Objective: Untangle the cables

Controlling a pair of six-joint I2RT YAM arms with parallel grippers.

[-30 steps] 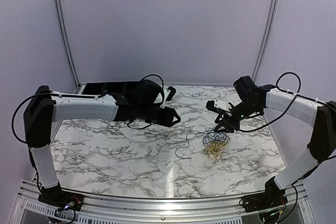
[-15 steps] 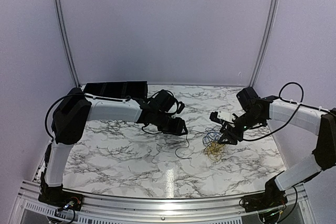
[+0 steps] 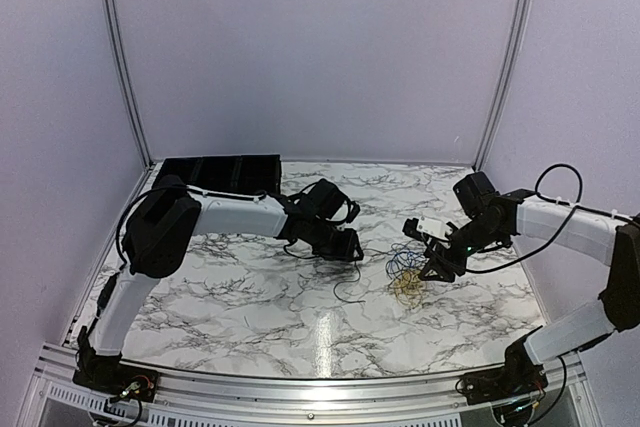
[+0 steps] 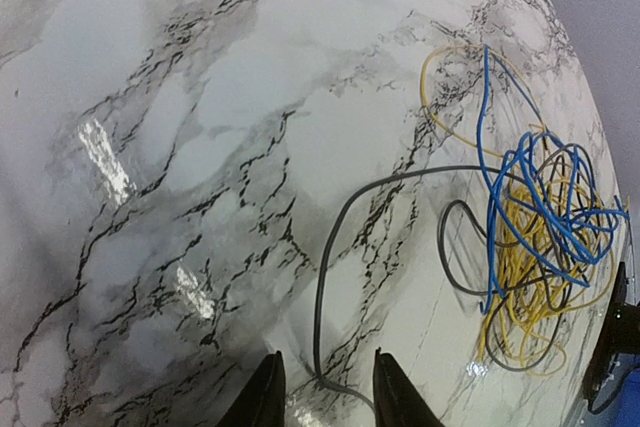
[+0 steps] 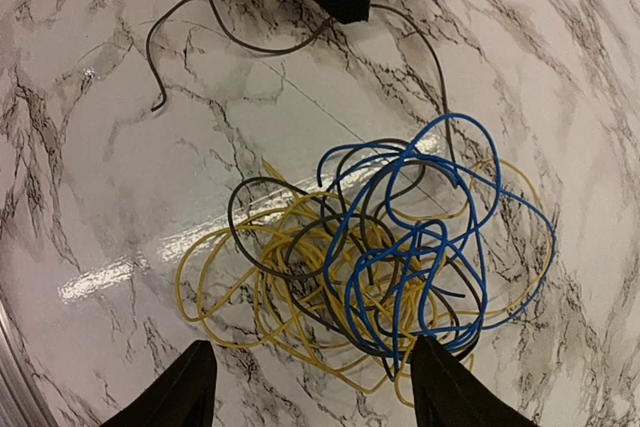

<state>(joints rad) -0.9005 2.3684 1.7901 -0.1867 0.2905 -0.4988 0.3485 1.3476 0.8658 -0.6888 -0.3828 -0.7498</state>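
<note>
Right of the table's middle, the cables lie in one knot on the marble table, blue loops over yellow with black threaded through. One black strand trails out and passes between the jaws of the left gripper, which stand apart without pinching it. Over the knot hovers the right gripper, jaws wide open. Well apart, a black tray sits at the far left edge.
</note>
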